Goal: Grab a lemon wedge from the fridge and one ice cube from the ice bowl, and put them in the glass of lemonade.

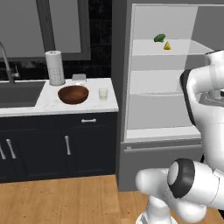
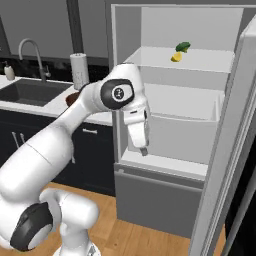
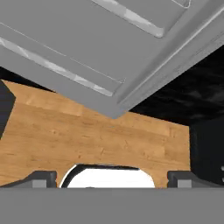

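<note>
The grey fridge stands open. On its upper white shelf the tiny yellow lemon wedge lies beside a green broccoli lump. On the counter to the left, the reddish-brown ice bowl sits next to the glass of lemonade. The ice cube cannot be made out in the bowl. My gripper hangs pointing down in front of the fridge's lower drawer, well below the wedge. In the hand view its fingertips stand far apart, open and empty, over the wooden floor.
The fridge door stands swung open on the right. A white paper-towel roll stands behind the bowl, and a dark sink with a faucet lies at the left. Navy cabinets run below the counter.
</note>
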